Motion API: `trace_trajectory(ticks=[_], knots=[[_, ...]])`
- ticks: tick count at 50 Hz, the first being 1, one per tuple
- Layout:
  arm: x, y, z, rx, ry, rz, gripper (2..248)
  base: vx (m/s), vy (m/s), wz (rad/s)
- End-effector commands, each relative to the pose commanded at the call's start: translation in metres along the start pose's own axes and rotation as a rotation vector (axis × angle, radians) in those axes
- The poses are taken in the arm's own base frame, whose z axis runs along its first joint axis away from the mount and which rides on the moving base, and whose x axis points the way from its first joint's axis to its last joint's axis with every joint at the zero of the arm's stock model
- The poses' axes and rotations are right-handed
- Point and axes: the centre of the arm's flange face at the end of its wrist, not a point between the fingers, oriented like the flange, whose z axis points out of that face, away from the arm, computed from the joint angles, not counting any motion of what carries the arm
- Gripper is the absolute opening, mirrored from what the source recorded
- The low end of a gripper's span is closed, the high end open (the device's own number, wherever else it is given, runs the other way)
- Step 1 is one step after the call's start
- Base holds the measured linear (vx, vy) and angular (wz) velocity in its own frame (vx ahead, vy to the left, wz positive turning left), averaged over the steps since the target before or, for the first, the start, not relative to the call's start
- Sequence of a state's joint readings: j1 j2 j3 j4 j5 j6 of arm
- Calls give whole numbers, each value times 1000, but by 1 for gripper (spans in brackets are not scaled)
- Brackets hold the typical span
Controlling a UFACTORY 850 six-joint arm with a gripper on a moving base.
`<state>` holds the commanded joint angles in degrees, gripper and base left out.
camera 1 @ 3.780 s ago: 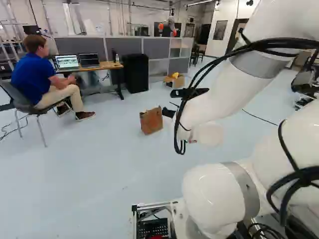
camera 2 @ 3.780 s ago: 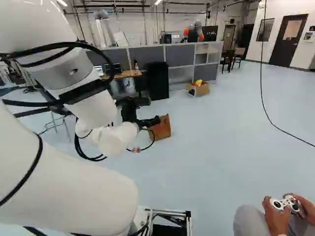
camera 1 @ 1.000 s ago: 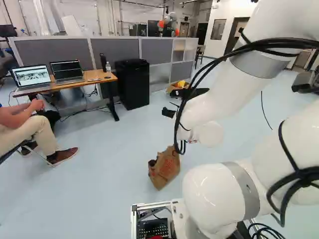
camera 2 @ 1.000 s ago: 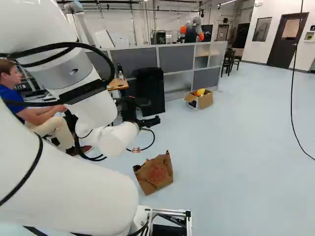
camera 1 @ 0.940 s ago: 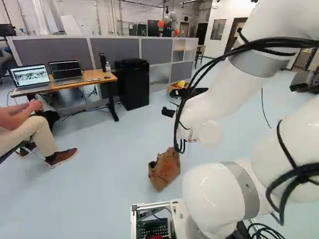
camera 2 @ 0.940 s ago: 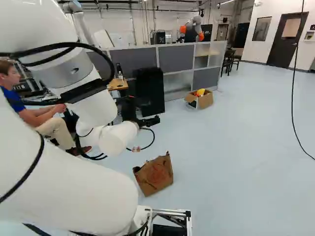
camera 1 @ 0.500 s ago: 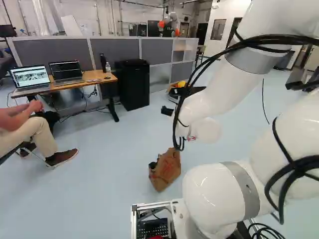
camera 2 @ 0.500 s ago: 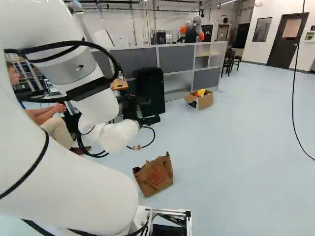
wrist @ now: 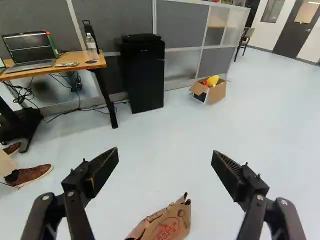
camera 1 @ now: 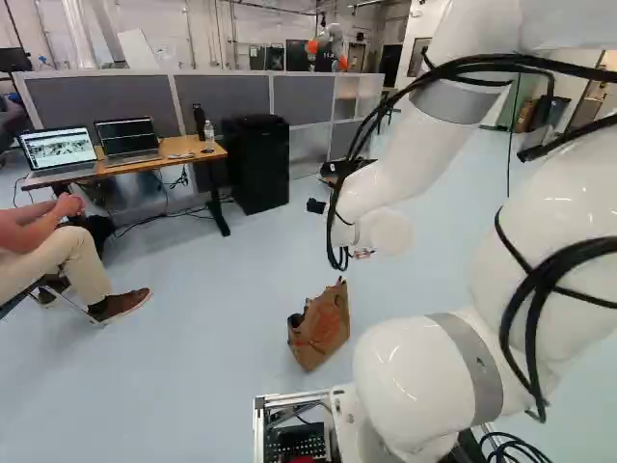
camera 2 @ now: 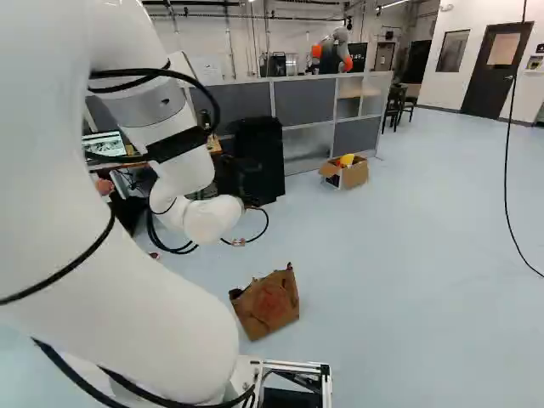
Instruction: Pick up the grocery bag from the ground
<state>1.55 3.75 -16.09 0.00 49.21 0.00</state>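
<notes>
While two fingers (wrist: 103, 169) stand apart, one bag (camera 2: 270, 304), probably paper, sits below.

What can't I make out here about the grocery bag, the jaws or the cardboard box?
- Contents of the brown paper grocery bag: its dark mouth shows too little in both base views.
- Bag's near part, wrist view: cut off by the view's edge.
- Outline of the black jaws, standing open in the wrist view: lost against the tall black cabinet in the right base view.
- Brown cardboard box, left base view: largely hidden behind the arm's end.
</notes>
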Motion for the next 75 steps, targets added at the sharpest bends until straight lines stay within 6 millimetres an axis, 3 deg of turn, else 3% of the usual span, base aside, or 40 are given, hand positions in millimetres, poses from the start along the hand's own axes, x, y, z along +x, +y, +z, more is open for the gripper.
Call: trace_trajectory(ticks=[12,28,75], knots=[[5,-6,40,15,-88,-7,247,0,0,0],[-17,-15,101,30,-279,-16,247,0,0,0],[-134,-16,157,26,-844,-26,247,0,0,0]])
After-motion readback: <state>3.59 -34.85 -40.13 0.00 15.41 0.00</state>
